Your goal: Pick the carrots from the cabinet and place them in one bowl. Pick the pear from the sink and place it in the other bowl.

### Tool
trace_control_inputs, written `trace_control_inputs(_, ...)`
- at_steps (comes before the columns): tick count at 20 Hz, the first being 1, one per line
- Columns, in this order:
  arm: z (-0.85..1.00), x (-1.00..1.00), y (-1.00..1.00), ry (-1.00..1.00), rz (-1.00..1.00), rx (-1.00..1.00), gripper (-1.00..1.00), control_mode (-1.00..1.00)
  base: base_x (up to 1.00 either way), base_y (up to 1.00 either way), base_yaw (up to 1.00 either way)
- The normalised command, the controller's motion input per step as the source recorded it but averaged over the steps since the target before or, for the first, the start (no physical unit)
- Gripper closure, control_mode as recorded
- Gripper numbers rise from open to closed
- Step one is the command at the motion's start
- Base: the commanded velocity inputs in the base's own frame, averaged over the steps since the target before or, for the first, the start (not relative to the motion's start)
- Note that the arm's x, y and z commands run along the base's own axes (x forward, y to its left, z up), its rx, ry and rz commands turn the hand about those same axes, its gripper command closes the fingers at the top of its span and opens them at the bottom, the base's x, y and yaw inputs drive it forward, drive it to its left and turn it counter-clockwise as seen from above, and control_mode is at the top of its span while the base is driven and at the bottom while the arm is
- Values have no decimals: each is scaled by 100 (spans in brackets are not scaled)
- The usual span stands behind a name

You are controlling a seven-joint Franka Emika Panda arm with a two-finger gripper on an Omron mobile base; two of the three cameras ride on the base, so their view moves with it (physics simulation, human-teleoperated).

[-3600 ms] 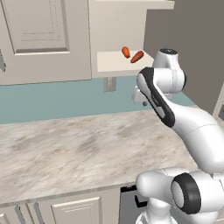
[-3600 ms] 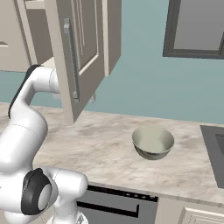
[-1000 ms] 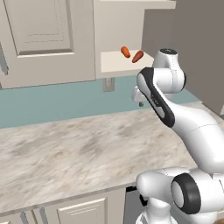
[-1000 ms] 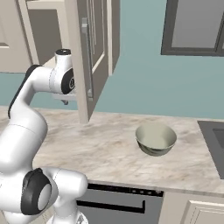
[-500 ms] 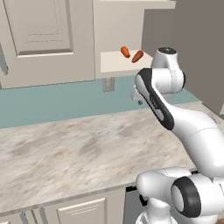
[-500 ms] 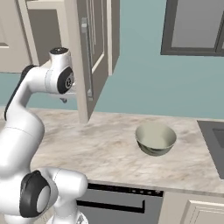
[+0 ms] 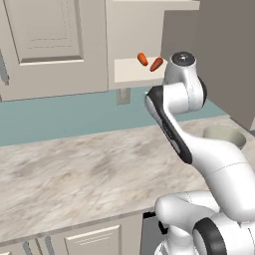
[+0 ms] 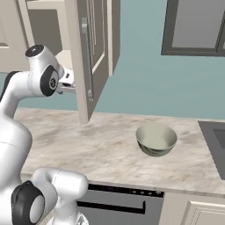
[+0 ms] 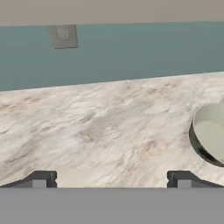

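Carrots [image 7: 149, 62] are seen lying side by side on the pale shelf of the cabinet [image 7: 130, 69], untouched. Compared with a second ago, the arm's upper joints are raised slightly toward that shelf, so a reach is judged underway. Below and right of them, the gripper [image 9: 111, 178] is held wide open and empty, aimed over the counter [image 9: 100, 127] toward the back wall.
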Motion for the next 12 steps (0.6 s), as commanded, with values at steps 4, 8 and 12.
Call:
trace_control_inputs(4,38,0,9,-20,-30,7,-100,-100,0,0,0)
trace_control_inputs(8,44,3,6,-23,-27,8,-100,-100,0,0,0)
trace_control_inputs(12,48,8,0,-17,-17,13,-100,-100,0,0,0)
